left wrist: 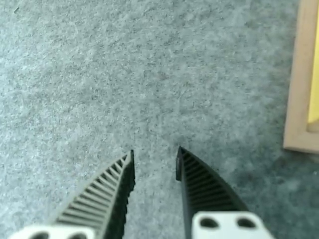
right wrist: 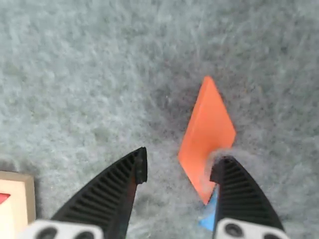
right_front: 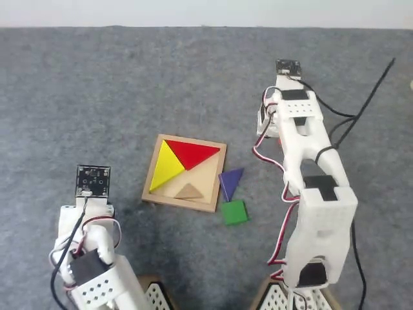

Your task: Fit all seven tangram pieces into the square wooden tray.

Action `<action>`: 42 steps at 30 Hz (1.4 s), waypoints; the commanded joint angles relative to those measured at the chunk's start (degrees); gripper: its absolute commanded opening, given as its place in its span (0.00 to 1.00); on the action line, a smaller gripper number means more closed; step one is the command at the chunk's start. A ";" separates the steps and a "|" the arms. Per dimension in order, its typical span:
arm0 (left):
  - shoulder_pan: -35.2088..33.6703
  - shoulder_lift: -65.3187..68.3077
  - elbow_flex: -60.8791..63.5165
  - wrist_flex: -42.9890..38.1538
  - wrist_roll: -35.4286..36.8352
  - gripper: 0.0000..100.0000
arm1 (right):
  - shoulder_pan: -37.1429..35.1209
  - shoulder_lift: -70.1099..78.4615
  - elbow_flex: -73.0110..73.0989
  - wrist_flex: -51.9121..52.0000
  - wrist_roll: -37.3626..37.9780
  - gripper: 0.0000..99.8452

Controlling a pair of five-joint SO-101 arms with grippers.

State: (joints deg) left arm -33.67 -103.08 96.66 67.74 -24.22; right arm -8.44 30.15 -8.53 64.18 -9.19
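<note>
Three triangles (right_front: 191, 154) already lie in the square wooden tray (right_front: 205, 175), while the right claw (right wrist: 182, 162) gapes wide over the orange parallelogram (right wrist: 207, 130), likely to grasp it, and the left claw (left wrist: 154, 154) hangs half-open, empty.

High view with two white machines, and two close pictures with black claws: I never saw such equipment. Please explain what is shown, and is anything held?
The white machines are the robot's left arm and right arm. The high view comes from a fixed camera above; the other two come from cameras on the arms' wrists, so the black claws are the left gripper and the right gripper. Both are open and hold nothing. On the grey table lies a square wooden tray with a yellow triangle, a red triangle and a small tan triangle inside. Beside it lie a purple piece and a green square. By the right gripper lie an orange parallelogram and a blue piece, partly hidden.
</note>
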 commanded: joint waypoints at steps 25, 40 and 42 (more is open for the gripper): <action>0.18 -0.97 -0.22 0.18 -0.44 0.14 | 3.30 0.48 -2.02 -1.98 1.41 0.22; 0.18 -0.97 -0.22 0.18 -0.44 0.14 | 2.86 4.44 -9.23 4.79 -4.75 0.01; 0.18 -0.97 -0.22 0.18 -0.44 0.14 | 2.24 3.74 -11.69 7.16 -3.25 0.01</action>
State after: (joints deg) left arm -33.67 -103.08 96.66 67.74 -24.22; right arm -4.40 35.60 -15.30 68.40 -13.49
